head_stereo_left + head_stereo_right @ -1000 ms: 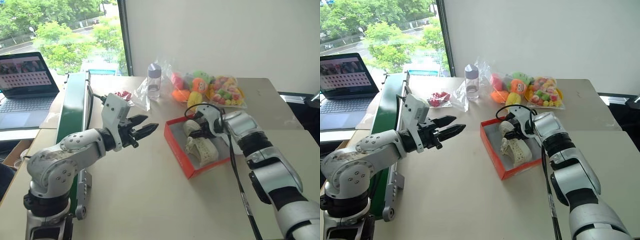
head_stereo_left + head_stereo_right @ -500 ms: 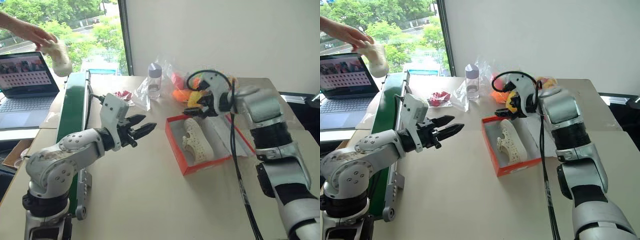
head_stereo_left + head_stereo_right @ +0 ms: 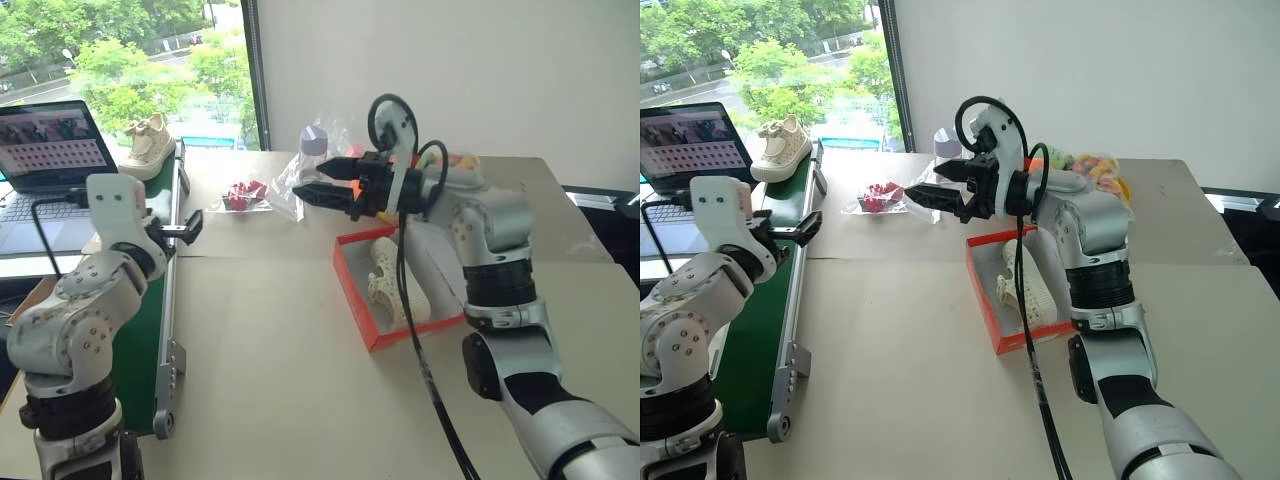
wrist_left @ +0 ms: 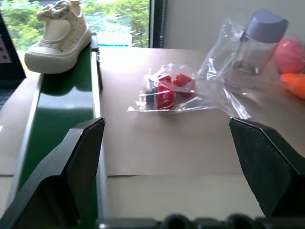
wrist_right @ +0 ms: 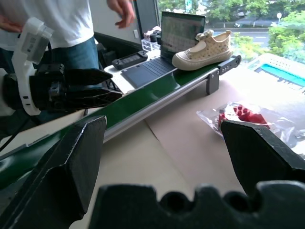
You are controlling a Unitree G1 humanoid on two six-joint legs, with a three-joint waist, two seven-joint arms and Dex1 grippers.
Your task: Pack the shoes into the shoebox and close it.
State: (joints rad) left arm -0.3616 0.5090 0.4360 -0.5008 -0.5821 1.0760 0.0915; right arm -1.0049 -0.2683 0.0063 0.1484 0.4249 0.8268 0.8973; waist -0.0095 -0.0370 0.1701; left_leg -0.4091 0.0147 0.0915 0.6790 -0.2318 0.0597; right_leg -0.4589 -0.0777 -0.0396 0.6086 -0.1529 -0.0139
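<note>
One cream shoe (image 3: pixel 386 284) lies inside the open red shoebox (image 3: pixel 349 288) on the table. The other cream shoe (image 3: pixel 147 148) stands at the far end of the green conveyor (image 3: pixel 137 300); it also appears in both wrist views (image 4: pixel 59 36) (image 5: pixel 205 47). My right gripper (image 3: pixel 307 178) hangs open and empty above the table, left of the box, pointing toward the conveyor. At the conveyor's near side my left gripper (image 3: pixel 185 230) is wide open and empty, aimed along the belt toward that shoe, well short of it.
A clear bag of red items (image 3: pixel 240 194) and a bottle (image 3: pixel 312 150) in a bag lie behind the right gripper. Colourful plush toys (image 3: pixel 1095 168) sit at the back. A laptop (image 3: pixel 45 150) stands left of the conveyor. A person in a white shirt (image 5: pixel 57 19) stands beyond it.
The right gripper rose out of the box and swung left, leaving a shoe inside. A person's hand set the second shoe on the conveyor. The left gripper swung left and opened wider.
</note>
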